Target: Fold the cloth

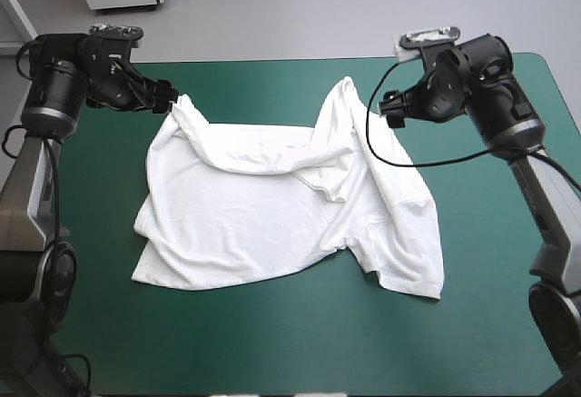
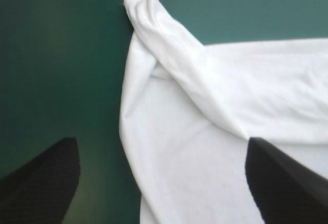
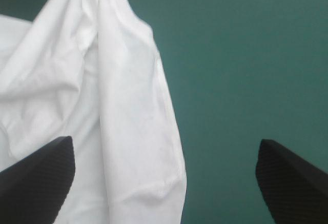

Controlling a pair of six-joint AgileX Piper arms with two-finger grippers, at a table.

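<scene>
The white T-shirt (image 1: 272, 206) lies spread but rumpled across the middle of the teal-green table, with two raised, bunched corners at its far side. My left gripper (image 1: 169, 99) hovers open just beside the far left bunched corner (image 2: 148, 8); the cloth (image 2: 215, 131) lies below and between its fingers (image 2: 46, 183). My right gripper (image 1: 392, 111) is open too, above the table to the right of the far right peak (image 1: 343, 88); a long fold of the shirt (image 3: 128, 121) runs past one of its fingers (image 3: 36, 175). Neither holds anything.
Bare teal-green cover (image 1: 300, 342) runs along the near edge and at the right (image 1: 508, 233) of the shirt. The table's far edge (image 1: 272, 61) lies just behind both grippers.
</scene>
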